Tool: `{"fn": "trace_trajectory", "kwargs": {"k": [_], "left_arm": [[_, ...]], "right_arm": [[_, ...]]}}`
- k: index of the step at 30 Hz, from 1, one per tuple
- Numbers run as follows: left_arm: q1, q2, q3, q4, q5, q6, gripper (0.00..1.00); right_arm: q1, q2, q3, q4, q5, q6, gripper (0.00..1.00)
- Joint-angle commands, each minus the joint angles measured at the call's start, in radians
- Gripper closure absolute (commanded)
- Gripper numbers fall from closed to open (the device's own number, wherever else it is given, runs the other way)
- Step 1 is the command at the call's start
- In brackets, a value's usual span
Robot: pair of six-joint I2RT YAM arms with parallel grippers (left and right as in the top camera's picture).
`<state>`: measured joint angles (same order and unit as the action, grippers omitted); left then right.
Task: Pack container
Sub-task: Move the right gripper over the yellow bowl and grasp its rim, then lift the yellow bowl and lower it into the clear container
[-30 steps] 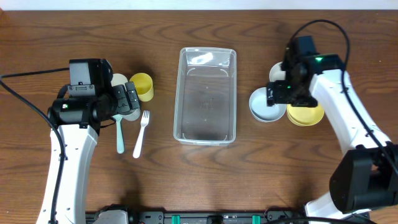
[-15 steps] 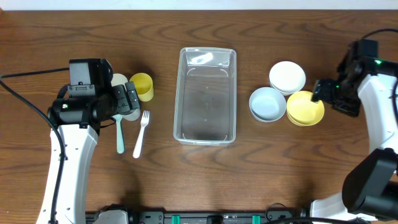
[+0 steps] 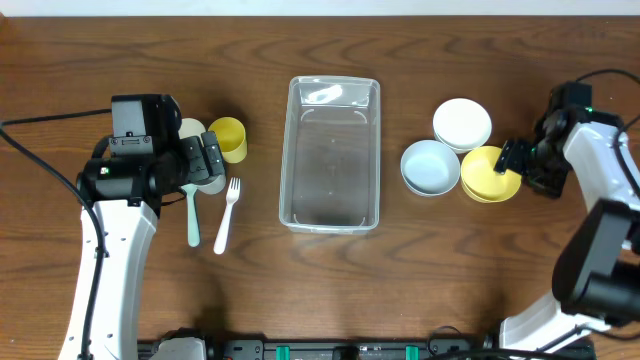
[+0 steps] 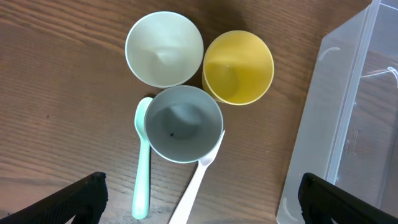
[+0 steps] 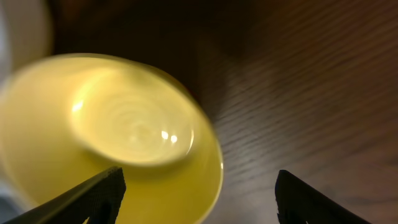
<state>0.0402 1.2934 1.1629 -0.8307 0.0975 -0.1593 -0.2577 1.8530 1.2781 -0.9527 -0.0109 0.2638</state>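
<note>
container (image 3: 331,152) centre | cups (image 4: 185,123), fork (image 3: 228,213), spoon (image 3: 193,215) left of it | bowls (image 3: 431,167) right of it

**A robotics lab bench, laid with plastic kitchenware**
We see a left arm (image 3: 105,250) and a right arm (image 3: 600,190) trailing black cables (image 3: 55,118) over a wood-grain table (image 3: 320,290). A mounting rail (image 3: 320,350) runs along its near edge, with plastic bowls (image 3: 430,167), cups (image 3: 229,138) and a clear container (image 3: 286,150) set out in tidy groups.

Clear rectangular container (image 3: 330,152) mid-table, upright, long axis front-to-back (rounded corners, rimmed).
</note>
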Motion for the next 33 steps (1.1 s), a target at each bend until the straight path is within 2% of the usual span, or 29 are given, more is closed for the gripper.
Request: {"fn": "trace_trajectory", "kwargs": {"k": [1, 8, 11, 15, 17, 23, 29, 33], "left_arm": [[0.005, 0.002, 0.013, -0.003, -0.013, 0.009, 0.02], [0.005, 0.002, 0.013, -0.003, -0.013, 0.009, 0.02], [0.005, 0.002, 0.013, -0.003, -0.013, 0.009, 0.02], [0.005, 0.002, 0.013, -0.003, -0.013, 0.009, 0.02], [0.005, 0.002, 0.013, -0.003, -0.013, 0.009, 0.02], [0.005, 0.002, 0.013, -0.003, -0.013, 0.009, 0.02], [0.005, 0.002, 0.013, -0.003, -0.013, 0.009, 0.02], [0.005, 0.002, 0.013, -0.003, -0.013, 0.009, 0.02]], "right_arm": [[-0.016, 0.046, -0.005, 0.008, -0.012, 0.035, 0.31], [-0.016, 0.069, -0.005, 0.036, -0.015, 0.035, 0.48], [-0.016, 0.068, -0.003, 0.040, -0.012, 0.035, 0.62], [-0.016, 0.065, -0.003, 0.032, 0.010, 0.035, 0.90], [-0.016, 0.061, -0.003, 0.021, 0.038, 0.035, 0.97], [-0.016, -0.009, -0.003, -0.002, 0.090, 0.051, 0.98], [0.000, -0.241, 0.011, -0.013, 0.069, 0.066, 0.99], [0.062, -0.412, 0.042, -0.013, 0.004, 0.056, 0.99]]}}
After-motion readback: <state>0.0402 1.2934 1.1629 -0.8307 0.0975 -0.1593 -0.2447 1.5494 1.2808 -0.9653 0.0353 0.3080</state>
